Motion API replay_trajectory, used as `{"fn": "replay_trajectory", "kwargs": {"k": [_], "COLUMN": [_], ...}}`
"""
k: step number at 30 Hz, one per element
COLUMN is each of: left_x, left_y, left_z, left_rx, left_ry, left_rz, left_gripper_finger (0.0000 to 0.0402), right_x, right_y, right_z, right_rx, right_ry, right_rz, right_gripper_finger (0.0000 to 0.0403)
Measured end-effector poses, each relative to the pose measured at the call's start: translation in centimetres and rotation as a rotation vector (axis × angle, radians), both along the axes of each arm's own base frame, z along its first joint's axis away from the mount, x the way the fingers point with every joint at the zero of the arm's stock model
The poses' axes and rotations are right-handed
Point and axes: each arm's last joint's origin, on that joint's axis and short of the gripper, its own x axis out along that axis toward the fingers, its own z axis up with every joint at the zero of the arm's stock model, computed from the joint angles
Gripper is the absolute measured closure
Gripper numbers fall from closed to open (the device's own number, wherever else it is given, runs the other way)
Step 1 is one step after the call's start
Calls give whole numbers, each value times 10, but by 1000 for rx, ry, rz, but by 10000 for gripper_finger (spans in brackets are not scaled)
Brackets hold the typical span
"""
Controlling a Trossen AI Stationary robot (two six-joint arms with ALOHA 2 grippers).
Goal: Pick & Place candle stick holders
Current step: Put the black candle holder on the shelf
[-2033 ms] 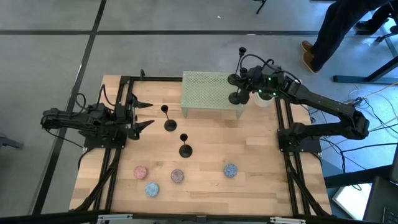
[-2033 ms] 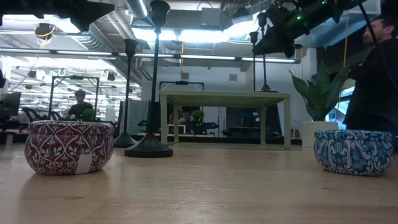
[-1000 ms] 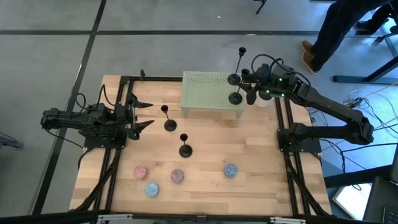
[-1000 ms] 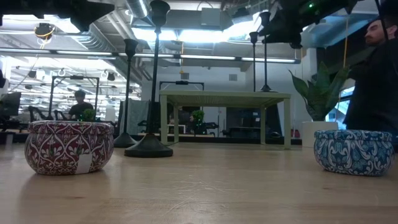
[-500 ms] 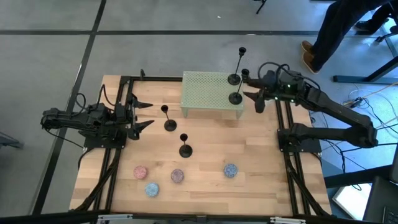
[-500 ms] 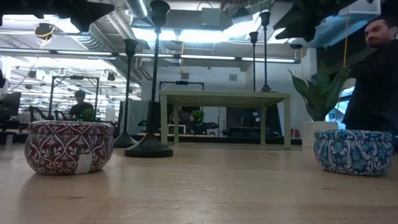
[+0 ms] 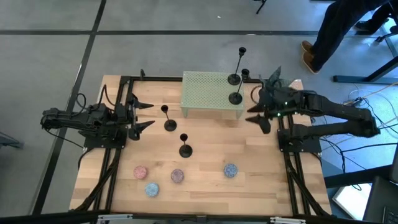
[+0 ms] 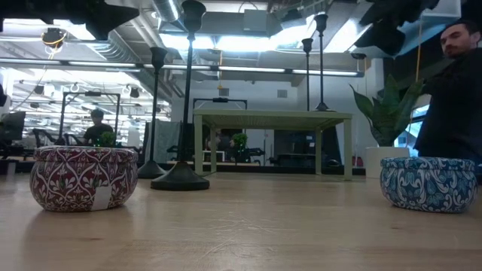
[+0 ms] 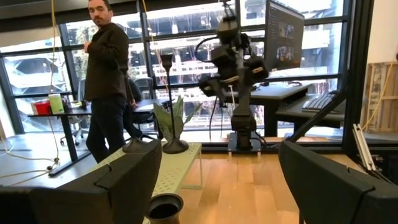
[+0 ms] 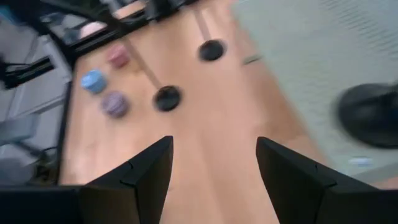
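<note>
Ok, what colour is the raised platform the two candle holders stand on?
Pale green perforated platform; clearest in the high view.

Grey floor point(image 7: 50, 62), big windows point(image 9: 186, 56) — ceiling lights point(image 8: 226, 41)

Wooden table point(image 7: 205, 143), green mesh stand point(image 7: 211, 92), four tall candle stick holders point(image 7: 169, 118), four patterned round pots

Two tall holders point(image 7: 235, 88) on the raised stand point(image 7: 208, 93), its right end | two tall holders point(image 7: 177, 135) on the counter point(image 7: 205, 155) in front of its left end | my right gripper point(image 7: 262, 109) right of stand | my left gripper point(image 7: 142, 115) at left edge.
</note>
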Motion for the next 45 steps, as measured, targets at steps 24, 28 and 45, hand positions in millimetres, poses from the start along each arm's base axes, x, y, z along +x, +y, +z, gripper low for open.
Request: {"fn": "replay_trajectory", "kwargs": {"k": [24,28,45], "left_x": [12,12,12], "left_y": [-3,-3,-3], "left_z": [-6,-6,-6], "left_rx": [10,10,13], "left_ry": [71,71,71], "left_rz": [-65,-65,-64], "left_gripper_finger": [80,80,80], "right_x": [110,129,211], "right_y": [96,102,92], "right_z": [-90,-107,-139], "right_rx": [-279,-304,-335], "right_ry": [-208,-248,-403], "right_rz": [226,228,126], "right_gripper_finger": [168,168,168]}}
